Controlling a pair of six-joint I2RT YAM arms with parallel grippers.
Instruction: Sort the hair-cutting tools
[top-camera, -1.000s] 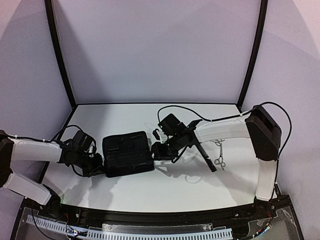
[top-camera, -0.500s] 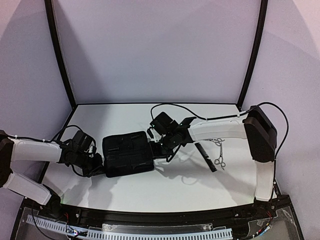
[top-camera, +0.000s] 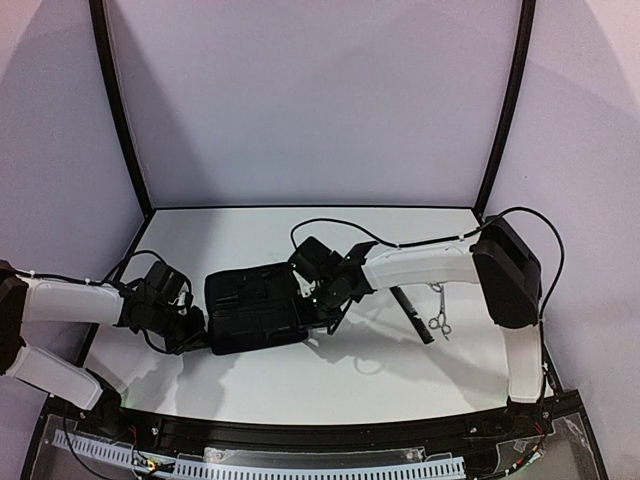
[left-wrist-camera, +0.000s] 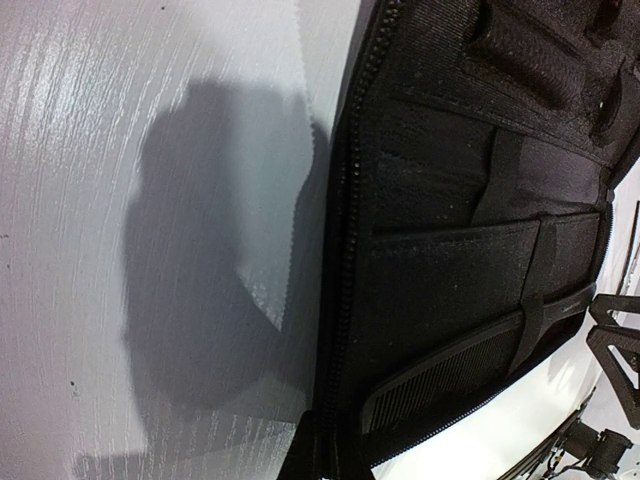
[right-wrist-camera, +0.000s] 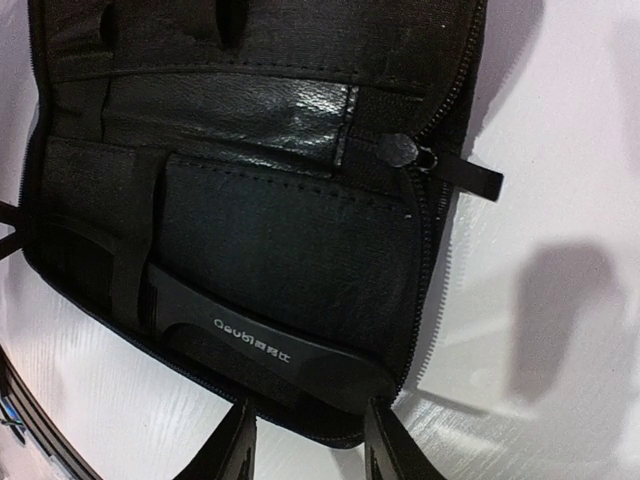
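Right gripper (right-wrist-camera: 312, 405) now further left at fabric zip case (top-camera: 255, 305), fingers half apart just short of slim comb (right-wrist-camera: 260, 345), left gripper (left-wrist-camera: 325, 455) pinching zipper edge.

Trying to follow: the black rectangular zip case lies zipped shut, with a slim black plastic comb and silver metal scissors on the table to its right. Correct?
No: the black zip case lies open, its inner pockets plain in the right wrist view. The black comb and silver scissors do lie on the table to its right.

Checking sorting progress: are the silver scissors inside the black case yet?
No, the scissors lie on the table right of the case, beside a black comb.
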